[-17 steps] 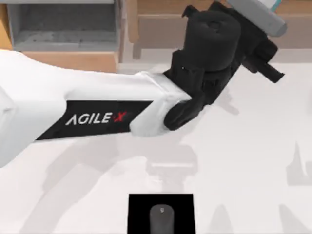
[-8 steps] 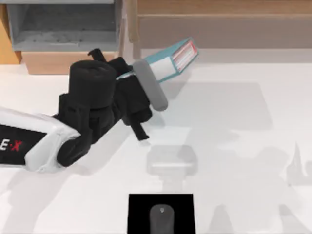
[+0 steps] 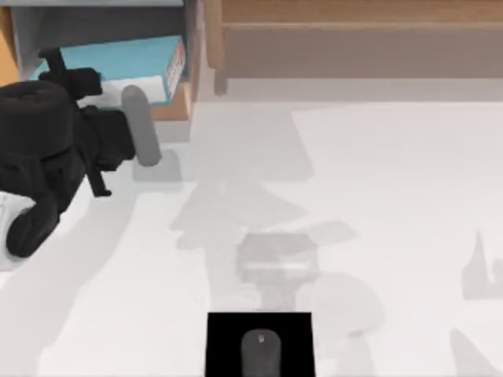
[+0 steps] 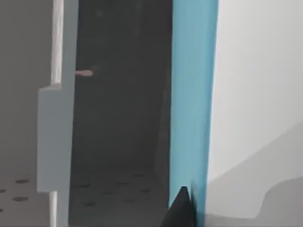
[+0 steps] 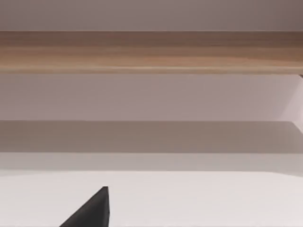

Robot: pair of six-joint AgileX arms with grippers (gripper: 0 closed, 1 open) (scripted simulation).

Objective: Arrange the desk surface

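- 1 mouse lies nearest in the top view, on 1 black square pad at the near edge of the desk surface; both sit just where they did half a second ago.
- 1 broad white desk surface takes up the middle of the top view, and apart from pad and mouse it carries nothing but shadows, so most of the tidying looks done.
- 1 arm is at work: the left gripper has swung from the middle of the desk to the far left corner within the last second, carrying 1 teal book with it.
- The book now lies flat with its long side across the grey drawer of the light-wood shelf unit, its white page edge facing right; half a second ago it hung tilted over the open desk.
- The left gripper is closed on the book's near edge, with 1 grey part on the gripper's right side; the left wrist view shows the teal cover beside the dark drawer interior.
- My judgement: the book is still partly out at the front of the drawer and pushing it further in comes next.
- The right gripper shows as 1 dark fingertip, facing the shelf unit; I cannot tell how far it is open.
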